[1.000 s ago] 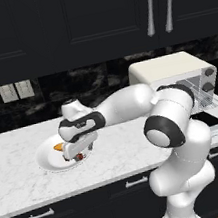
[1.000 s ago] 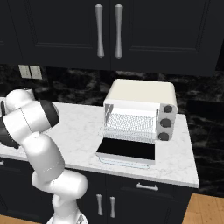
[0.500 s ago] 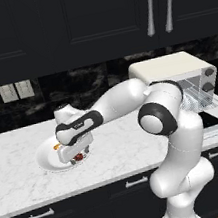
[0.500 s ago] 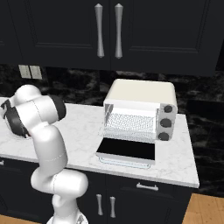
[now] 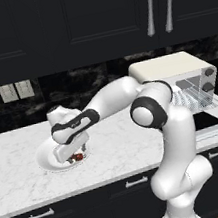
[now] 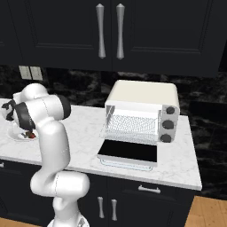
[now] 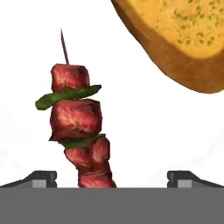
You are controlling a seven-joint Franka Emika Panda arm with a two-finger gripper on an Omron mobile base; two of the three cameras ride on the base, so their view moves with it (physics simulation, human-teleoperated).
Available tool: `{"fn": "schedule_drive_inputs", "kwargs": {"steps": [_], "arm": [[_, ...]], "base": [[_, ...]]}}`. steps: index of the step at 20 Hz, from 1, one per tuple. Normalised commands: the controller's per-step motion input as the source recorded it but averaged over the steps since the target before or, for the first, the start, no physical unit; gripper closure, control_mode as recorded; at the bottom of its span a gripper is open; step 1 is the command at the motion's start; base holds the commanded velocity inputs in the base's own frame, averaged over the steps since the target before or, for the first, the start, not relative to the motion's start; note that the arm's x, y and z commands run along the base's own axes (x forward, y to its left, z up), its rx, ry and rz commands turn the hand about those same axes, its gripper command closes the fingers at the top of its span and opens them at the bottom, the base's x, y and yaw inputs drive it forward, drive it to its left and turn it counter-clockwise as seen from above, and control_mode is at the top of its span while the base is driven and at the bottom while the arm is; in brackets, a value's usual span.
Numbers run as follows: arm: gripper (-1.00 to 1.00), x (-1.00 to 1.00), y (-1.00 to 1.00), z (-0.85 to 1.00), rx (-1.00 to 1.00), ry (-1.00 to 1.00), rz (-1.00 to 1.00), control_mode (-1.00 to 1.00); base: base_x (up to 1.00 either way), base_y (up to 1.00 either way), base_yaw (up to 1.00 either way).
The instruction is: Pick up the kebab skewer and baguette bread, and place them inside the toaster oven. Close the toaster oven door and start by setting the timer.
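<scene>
The kebab skewer (image 7: 78,127), red meat chunks with green slices on a thin stick, lies on a white plate (image 7: 153,131). It runs between the two fingertips (image 7: 41,178) of my open gripper (image 7: 111,179), which hovers just above it. The golden baguette bread (image 7: 183,39) lies beside it on the same plate. From the left base, the gripper (image 5: 70,153) hangs low over the plate (image 5: 46,160) with the skewer (image 5: 78,157) peeking out under it. The toaster oven (image 6: 142,113) stands far to the right with its toaster oven door (image 6: 128,153) folded down flat, its rack bare.
The plate (image 6: 17,134) sits on a white marble counter (image 5: 118,152) at the left. Dark cabinets hang above and a black backsplash with wall outlets (image 5: 16,91) runs behind. My own arm (image 5: 114,97) stretches across the counter between plate and oven (image 5: 174,76).
The arm has stretched further left and the hand has sunk a little lower over the plate. The jaws have stayed wide apart.
</scene>
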Motion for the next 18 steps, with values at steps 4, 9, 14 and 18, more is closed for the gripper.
{"fn": "schedule_drive_inputs", "kwargs": {"steps": [4,9,14,18], "arm": [[-1.0,-0.19,0.0,-0.03,-0.03,0.02,-0.01,-1.0],[-1.0,-0.49,-0.01,0.0,0.0,0.01,-0.04,-1.0],[-1.0,-0.16,-0.09,0.0,0.0,0.0,-0.04,-1.0],[-1.0,0.12,-0.1,-0.06,0.0,0.0,-0.01,-1.0]], "base": [[0.0,0.0,0.0],[0.0,0.0,0.0],[0.0,0.0,0.0],[0.0,0.0,0.0]]}}
